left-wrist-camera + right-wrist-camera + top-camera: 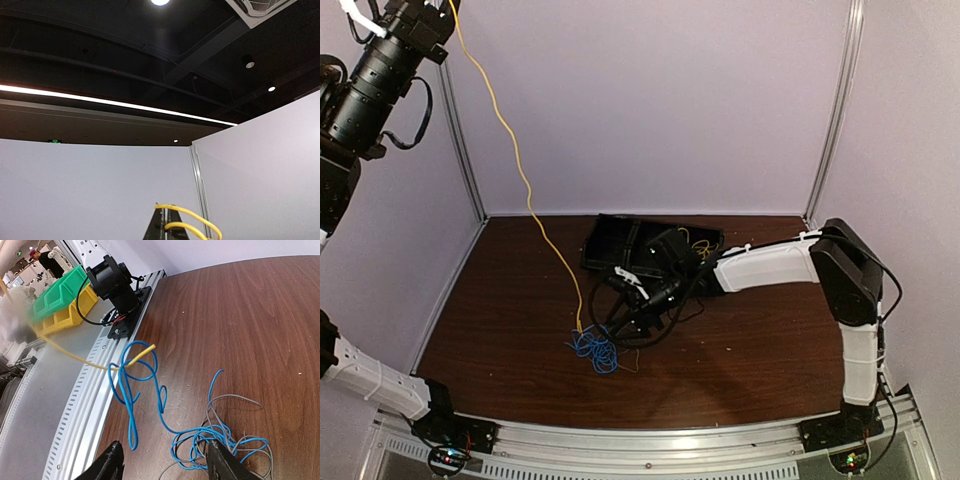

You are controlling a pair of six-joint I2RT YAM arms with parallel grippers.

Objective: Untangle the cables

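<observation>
risk: the thin yellow wire point(526, 190) is running from my raised left pincer point(167, 227) down through a loop of the blue wire coil point(595, 350) on the brown wooden table point(240, 315). pulling higher could snag and drag that coil (or cinch it). left pincer is clenching the yellow wire. right pincer point(167, 460) is hanging partly open over the blue and thin grey strands point(235, 400), gripping nothing.

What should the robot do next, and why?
Probably close the right pincer on the thin blue wire tangle to pin it: the tip of the thin yellow wire pokes through a blue loop, so the left pincer could lift it free.
</observation>
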